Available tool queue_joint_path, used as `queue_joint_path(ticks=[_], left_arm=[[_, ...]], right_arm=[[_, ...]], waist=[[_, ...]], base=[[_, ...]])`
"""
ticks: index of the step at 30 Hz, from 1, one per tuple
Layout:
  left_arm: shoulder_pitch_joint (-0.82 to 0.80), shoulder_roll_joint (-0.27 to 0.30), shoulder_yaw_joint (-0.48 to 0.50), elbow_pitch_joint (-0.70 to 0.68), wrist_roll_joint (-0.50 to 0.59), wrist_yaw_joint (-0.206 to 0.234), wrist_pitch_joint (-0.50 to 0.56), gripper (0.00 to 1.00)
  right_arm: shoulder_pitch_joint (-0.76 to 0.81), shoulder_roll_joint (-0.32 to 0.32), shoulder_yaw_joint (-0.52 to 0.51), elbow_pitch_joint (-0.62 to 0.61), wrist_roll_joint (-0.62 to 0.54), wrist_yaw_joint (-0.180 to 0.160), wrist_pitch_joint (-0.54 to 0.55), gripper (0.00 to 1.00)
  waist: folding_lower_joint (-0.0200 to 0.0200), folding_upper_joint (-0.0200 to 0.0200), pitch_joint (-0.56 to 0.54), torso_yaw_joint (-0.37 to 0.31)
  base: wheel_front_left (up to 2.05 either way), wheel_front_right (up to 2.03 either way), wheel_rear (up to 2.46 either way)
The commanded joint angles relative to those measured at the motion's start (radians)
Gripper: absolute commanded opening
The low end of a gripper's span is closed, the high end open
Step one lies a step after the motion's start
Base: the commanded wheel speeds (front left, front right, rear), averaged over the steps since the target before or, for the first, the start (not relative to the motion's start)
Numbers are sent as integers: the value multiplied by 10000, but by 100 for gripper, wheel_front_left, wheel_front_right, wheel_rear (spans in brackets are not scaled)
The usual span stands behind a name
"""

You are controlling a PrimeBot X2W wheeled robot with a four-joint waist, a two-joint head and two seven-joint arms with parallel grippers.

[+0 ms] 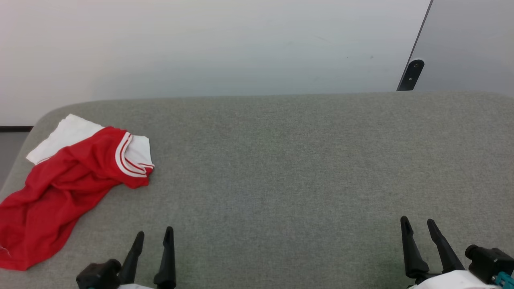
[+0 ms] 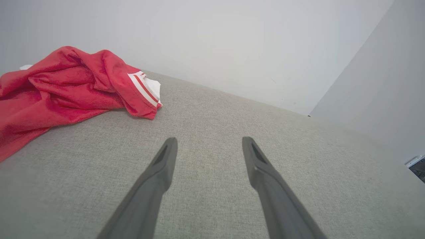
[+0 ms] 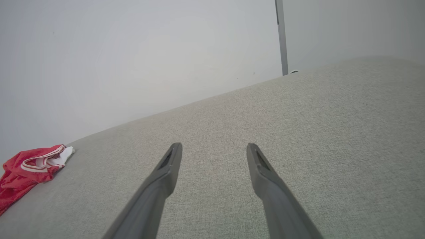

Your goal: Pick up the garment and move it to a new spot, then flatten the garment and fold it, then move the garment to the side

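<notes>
The garment (image 1: 56, 188) lies crumpled at the far left of the grey padded surface, bright red with a white panel and a white band edged in red stripes. In the left wrist view the garment (image 2: 63, 93) bunches up at the upper left; in the right wrist view the garment (image 3: 28, 171) is small at the left edge. My left gripper (image 1: 154, 233) stands open near the front edge, to the right of the garment and apart from it, and the left gripper (image 2: 207, 141) holds nothing. My right gripper (image 1: 417, 220) is open and empty at the lower right, as the right gripper (image 3: 214, 146) also shows.
The grey fabric surface (image 1: 281, 168) spans the view, with a rounded far-left corner. A pale wall (image 1: 200, 44) rises behind it. A dark bracket (image 1: 411, 75) and a grey panel (image 1: 470, 44) stand at the back right.
</notes>
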Motion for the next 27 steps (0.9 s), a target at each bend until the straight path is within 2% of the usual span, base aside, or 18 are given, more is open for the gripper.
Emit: queue_joint_path(ticks=[1, 12, 27], left_arm=[[62, 74, -36, -142, 292, 52, -90, 100], [321, 66, -95, -325, 1214, 122, -349, 100], [572, -210, 271, -598, 2065, -225, -661, 100]], right_arm=[[99, 2, 36, -167, -304, -8, -106, 100], [414, 2, 85, -708, -1038, -10, -359, 100], [755, 2, -44, -1329, -1901, -11, -668, 100]], waist=[[0, 0, 5, -2], [0, 0, 0, -23], [0, 0, -3, -133]], base=[[0, 0, 0], [0, 0, 0], [0, 0, 0]])
